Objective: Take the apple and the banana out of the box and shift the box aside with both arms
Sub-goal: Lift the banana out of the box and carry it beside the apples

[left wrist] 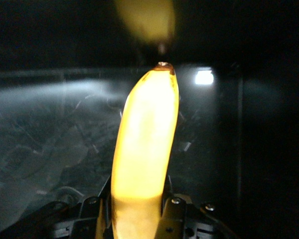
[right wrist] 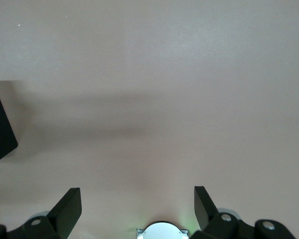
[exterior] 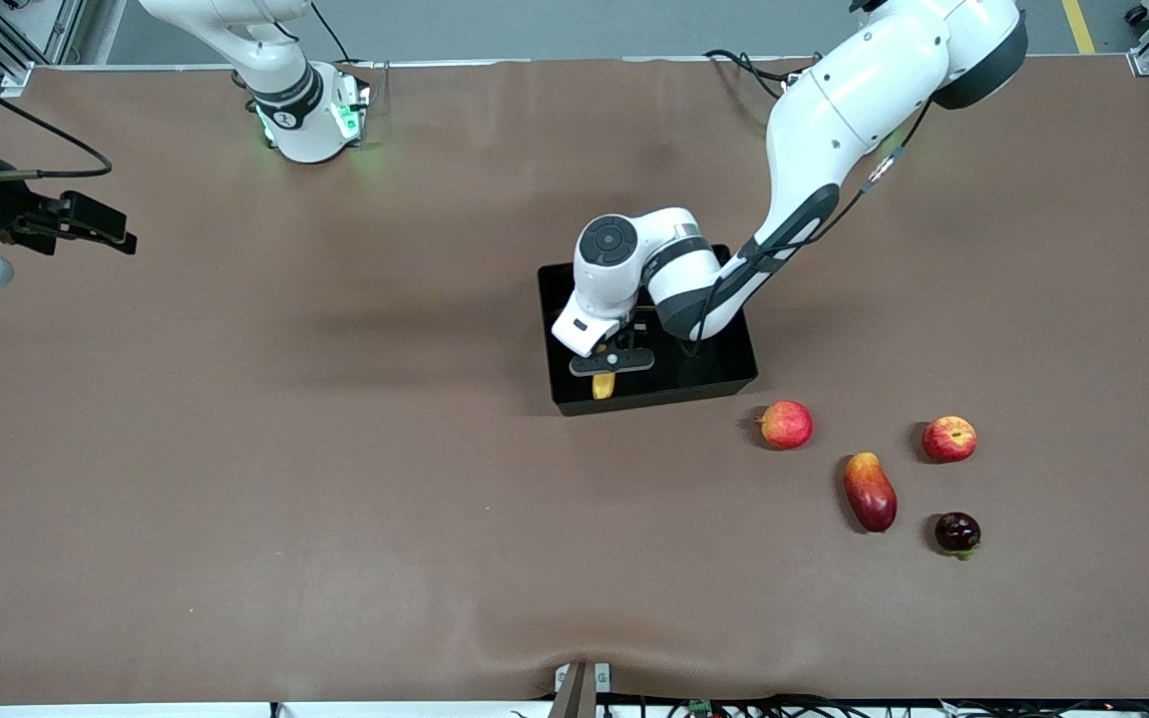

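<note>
The black bin point(exterior: 734, 344) stands mid-table. My left gripper point(exterior: 602, 371) is down inside it, shut on the yellow banana point(exterior: 602, 386), whose end shows by the bin wall nearest the front camera. In the left wrist view the banana point(left wrist: 147, 139) runs out from between the fingers point(left wrist: 168, 216) toward the glossy bin wall point(left wrist: 50, 99), its tip at the wall. The deep-red apple point(exterior: 950, 439) lies on the table toward the left arm's end, nearer the front camera than the bin. My right gripper point(exterior: 116, 234) waits open and empty high over the right arm's end point(right wrist: 138, 204).
A paler pinkish apple point(exterior: 786, 424) lies just outside the bin's corner. A red-orange mango point(exterior: 870, 491) and a dark maroon fruit point(exterior: 957, 533) lie nearer the front camera. The right wrist view shows brown table cloth point(right wrist: 154, 89) and a black corner point(right wrist: 0, 129) at its edge.
</note>
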Controlling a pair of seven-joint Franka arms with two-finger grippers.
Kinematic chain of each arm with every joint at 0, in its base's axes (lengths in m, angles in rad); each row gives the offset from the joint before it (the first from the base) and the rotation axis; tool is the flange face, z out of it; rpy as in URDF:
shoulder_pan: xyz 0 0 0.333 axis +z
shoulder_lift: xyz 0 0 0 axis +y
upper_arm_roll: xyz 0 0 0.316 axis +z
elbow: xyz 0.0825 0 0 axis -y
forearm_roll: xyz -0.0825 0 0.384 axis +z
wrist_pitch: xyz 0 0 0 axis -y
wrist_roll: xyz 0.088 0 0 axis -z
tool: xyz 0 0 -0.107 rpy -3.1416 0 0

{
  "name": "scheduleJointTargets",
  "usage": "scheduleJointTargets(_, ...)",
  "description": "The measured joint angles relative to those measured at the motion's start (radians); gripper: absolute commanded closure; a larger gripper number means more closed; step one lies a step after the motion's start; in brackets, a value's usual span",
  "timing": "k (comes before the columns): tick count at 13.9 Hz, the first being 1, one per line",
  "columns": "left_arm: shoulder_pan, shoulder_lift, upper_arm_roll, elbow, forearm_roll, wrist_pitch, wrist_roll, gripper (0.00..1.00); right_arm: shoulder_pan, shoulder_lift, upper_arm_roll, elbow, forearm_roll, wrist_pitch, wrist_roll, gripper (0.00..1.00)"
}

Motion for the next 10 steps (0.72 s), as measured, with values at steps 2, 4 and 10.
scheduleJointTargets(2,0.005,-0.053,-0.005,0.027,0.000,-0.042,0.003,1.00,0.000,0.000,0.000,0.000,0.000,0.000,0.000,0.00)
scheduleJointTargets(4,0.007,-0.132,-0.012,0.048,-0.010,-0.115,0.011,1.00,0.000,0.000,0.000,0.000,0.000,0.000,0.000,0.00)
scheduleJointTargets(10,0.139,-0.365,-0.013,0.065,-0.254,-0.315,0.347,1.00,0.000,0.000,0.001,-0.001,0.000,0.000,-0.001,0.00)
